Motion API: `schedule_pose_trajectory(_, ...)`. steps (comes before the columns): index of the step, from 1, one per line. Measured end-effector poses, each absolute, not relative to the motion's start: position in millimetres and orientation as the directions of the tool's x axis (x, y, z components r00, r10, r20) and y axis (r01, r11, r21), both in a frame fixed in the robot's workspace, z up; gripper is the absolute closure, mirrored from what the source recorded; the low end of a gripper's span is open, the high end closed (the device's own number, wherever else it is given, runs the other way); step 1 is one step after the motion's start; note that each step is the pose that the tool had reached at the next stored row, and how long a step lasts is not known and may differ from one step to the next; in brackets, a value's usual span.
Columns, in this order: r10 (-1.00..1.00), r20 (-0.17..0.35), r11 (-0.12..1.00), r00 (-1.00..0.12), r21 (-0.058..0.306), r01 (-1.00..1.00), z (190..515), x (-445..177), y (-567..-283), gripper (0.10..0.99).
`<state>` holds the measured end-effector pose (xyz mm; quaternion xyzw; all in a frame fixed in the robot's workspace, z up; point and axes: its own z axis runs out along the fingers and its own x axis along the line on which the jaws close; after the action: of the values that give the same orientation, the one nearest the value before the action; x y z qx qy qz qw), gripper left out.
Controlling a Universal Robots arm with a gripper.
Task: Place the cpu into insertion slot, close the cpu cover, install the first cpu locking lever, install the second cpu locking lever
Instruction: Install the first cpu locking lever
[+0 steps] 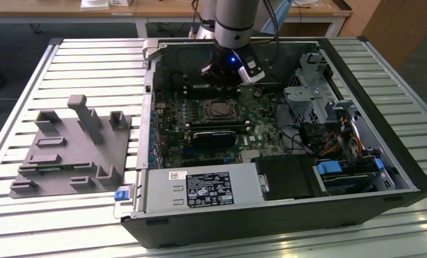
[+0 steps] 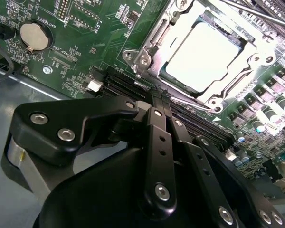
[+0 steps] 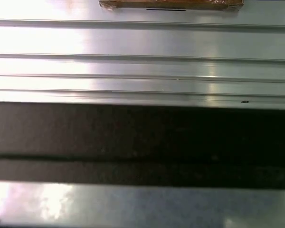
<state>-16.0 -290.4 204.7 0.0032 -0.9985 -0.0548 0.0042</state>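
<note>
Step in hand, as judged: the cpu [image 2: 204, 56] already lies in the slot [image 2: 167, 35], upper right of the second wrist view, its pale metal top showing through the window of the cover [image 2: 218, 97], which lies flat around it. Placing and closing therefore look done; the levers appear to be the live step, though whether either rod is latched cannot be told. A thin bright rod crosses the top right corner of that view.

Hand [image 2: 159, 97]: black fingers drawn together into a narrow wedge, nothing between them, tips just beside the socket's near edge and over the long black card slots.

Exterior view: hand [image 1: 226, 80] low inside the open computer case [image 1: 385, 161], upper centre of frame, just above the slot [image 1: 217, 109]. Grey fixture block [image 1: 70, 150] lies on the bench [image 1: 27, 97] at the frame's left, well apart.

Next move, as judged: a fine, shallow push with the fingertips against a thin lever, with little room between socket rim and neighbouring slots.

First wrist view: ribbed metal surface and a dark band.
</note>
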Motion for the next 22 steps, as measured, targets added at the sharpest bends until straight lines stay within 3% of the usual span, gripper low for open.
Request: schedule_pose_trajectory(22,-0.007,0.008,0.995,-1.000,0.096,-0.006,198.8,-14.7,-290.1,0.980)
